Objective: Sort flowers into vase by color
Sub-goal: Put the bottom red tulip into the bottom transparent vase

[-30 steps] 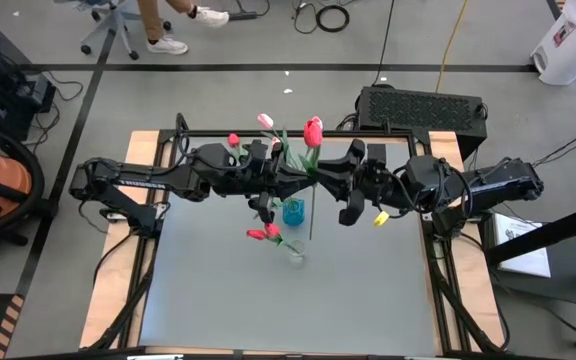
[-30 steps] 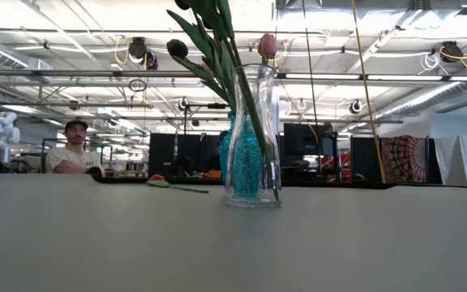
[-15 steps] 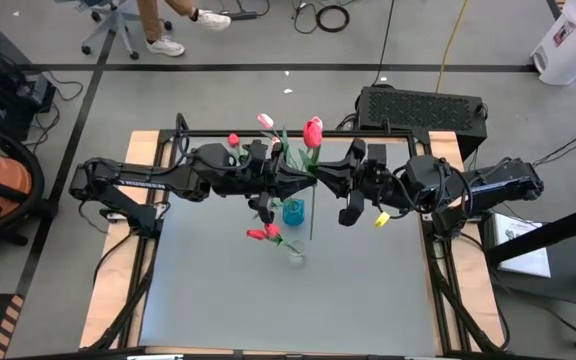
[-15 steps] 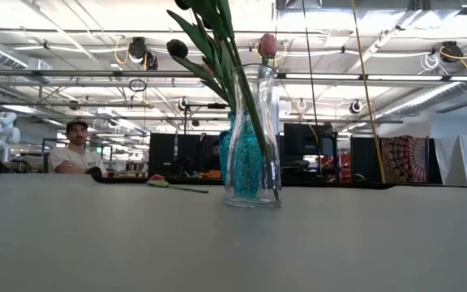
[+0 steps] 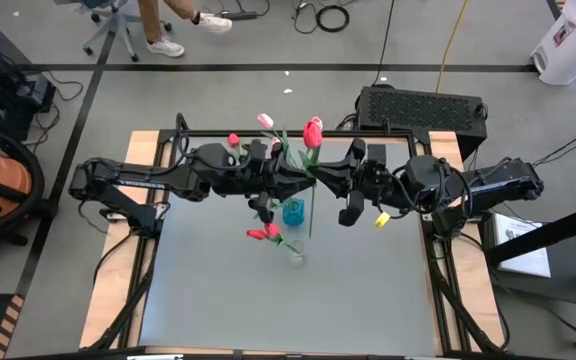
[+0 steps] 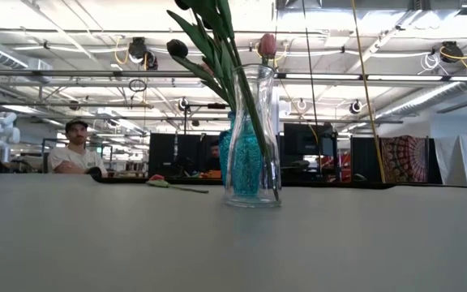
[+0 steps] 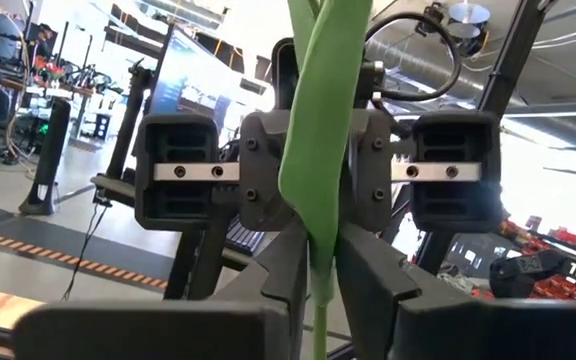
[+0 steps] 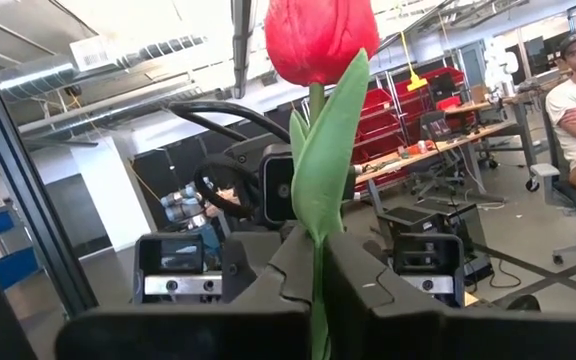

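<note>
A red tulip (image 5: 313,130) stands upright high above the table's far middle, both grippers meeting on its stem. My left gripper (image 7: 320,285) comes from the table's left, my right gripper (image 8: 316,275) from the right, and only the right one is shut on the stem. Below them stand a blue vase (image 5: 293,211) and, nearer, a clear glass vase (image 6: 254,138) with flower stems in it. A red-headed flower (image 6: 164,184) lies flat on the table behind the vases. Pink (image 5: 265,121) and red (image 5: 233,140) heads show by the far edge. My left gripper has the tulip's stem (image 7: 318,300) loosely between its two fingers, just under the broad leaf. The fingers reach in about level from the table's left and lie across the stem. The tulip stands upright, clear of the table. My right gripper pinches the same stem (image 8: 316,250) between its two fingers, below the leaf and the red head. It comes about level from the table's right, across the stem. The stem's lower end (image 5: 311,230) hangs free above the table.
The near half of the grey table (image 5: 288,310) is bare. A black box (image 5: 423,105) sits beyond the far edge. One person (image 6: 75,150) sits behind the table, and another person's legs (image 5: 173,25) pass on the floor.
My right gripper's fingers have drawn together on the tulip's stem. Neither arm has moved, and the tulip stays upright in the same place.
</note>
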You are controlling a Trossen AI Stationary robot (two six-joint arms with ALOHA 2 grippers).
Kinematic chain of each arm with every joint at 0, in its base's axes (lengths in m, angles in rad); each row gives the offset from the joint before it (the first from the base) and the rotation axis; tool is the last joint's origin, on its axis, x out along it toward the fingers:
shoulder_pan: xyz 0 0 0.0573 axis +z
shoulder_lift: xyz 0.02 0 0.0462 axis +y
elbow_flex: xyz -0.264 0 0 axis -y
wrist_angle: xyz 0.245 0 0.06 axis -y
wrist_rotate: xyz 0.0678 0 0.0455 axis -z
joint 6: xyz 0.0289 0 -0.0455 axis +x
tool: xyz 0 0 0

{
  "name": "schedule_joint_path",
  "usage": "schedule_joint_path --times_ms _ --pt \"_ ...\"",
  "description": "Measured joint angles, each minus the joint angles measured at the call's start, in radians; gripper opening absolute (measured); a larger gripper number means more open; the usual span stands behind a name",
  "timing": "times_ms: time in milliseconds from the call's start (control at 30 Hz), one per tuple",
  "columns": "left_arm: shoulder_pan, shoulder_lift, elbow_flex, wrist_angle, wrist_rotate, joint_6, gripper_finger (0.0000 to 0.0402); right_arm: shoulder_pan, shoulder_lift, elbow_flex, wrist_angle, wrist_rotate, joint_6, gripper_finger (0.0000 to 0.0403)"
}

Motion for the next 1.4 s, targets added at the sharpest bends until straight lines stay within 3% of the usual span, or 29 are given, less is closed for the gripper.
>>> schedule_joint_path --times_ms 200,467,900,1167,1400 --pt "0.000 -0.027 0.000 -0.021 0.000 0.000 0.0072 0.000 -0.021 0.000 -0.003 0.004 -0.037 0.0000" --pt "0.021 -0.121 0.000 -0.166 -0.001 0.009 0.0073 0.000 -0.075 0.000 -0.008 0.005 -0.101 0.0000" --pt "0.070 -0.309 0.001 -0.393 -0.046 0.063 0.0073 0.000 -0.181 0.000 -0.226 0.006 -0.124 0.0000" --pt "0.097 -0.440 0.001 -0.607 -0.136 0.109 0.0073 0.003 -0.268 0.000 -0.362 0.005 -0.139 0.0000" --pt "0.099 -0.555 0.000 -0.819 -0.248 0.130 0.0073 0.034 -0.276 0.000 -0.377 0.003 -0.168 0.0000"
